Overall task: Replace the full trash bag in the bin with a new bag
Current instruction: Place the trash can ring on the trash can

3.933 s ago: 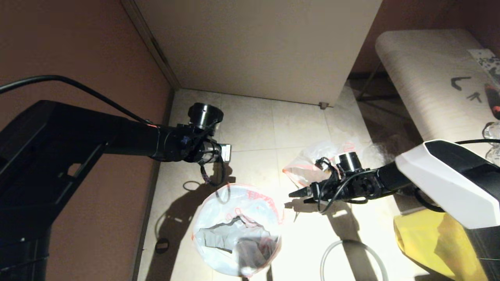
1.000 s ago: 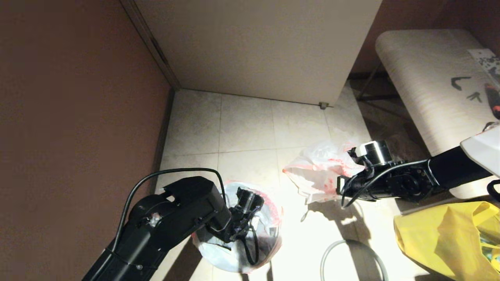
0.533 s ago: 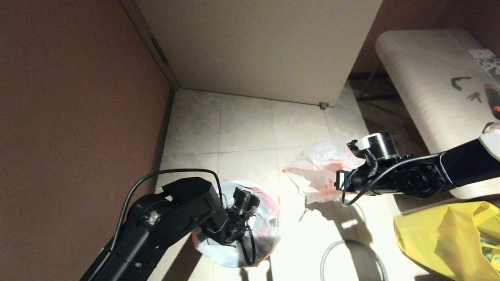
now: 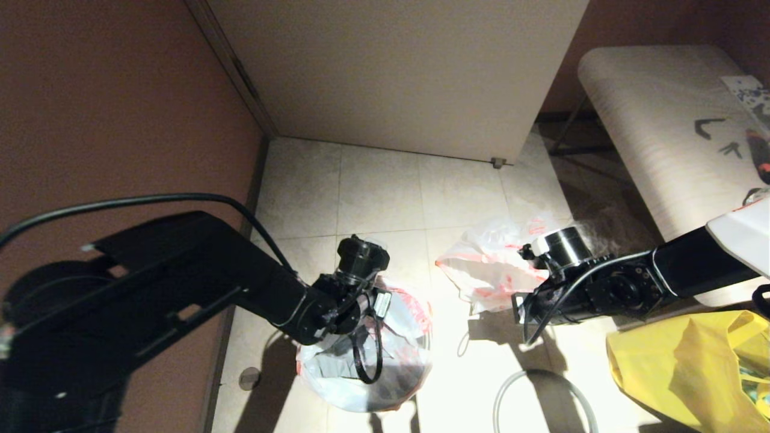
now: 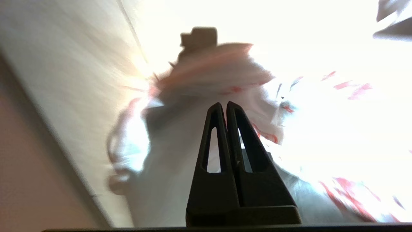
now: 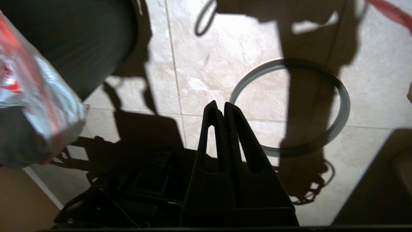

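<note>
The bin [image 6: 96, 48] is black and stands on the floor tiles. A limp white bag with red edging, the new bag [image 4: 406, 325], lines it with its mouth spread over the rim. Grey folds show inside it and no bottles. My left gripper [image 5: 224, 104] hangs just above this bag [image 5: 173, 167]. It is shut, and I see nothing between its fingers. The full trash bag [image 4: 487, 270] lies puffed up on the floor to the bin's right. Beside it my right gripper [image 6: 219, 104] points down at the floor, shut and empty.
The grey rim ring [image 6: 346, 103] lies loose on the tiles in front of the right gripper. A big yellow bag [image 4: 680, 367] sits at the near right. A pale bench [image 4: 656, 120] stands at the far right, a door [image 4: 397, 72] behind, and a brown wall [image 4: 120, 120] on the left.
My left arm has come up out of the bin and now hangs higher over its far-left rim. The right wrist shifted slightly nearer and left. Both grippers stayed shut.
</note>
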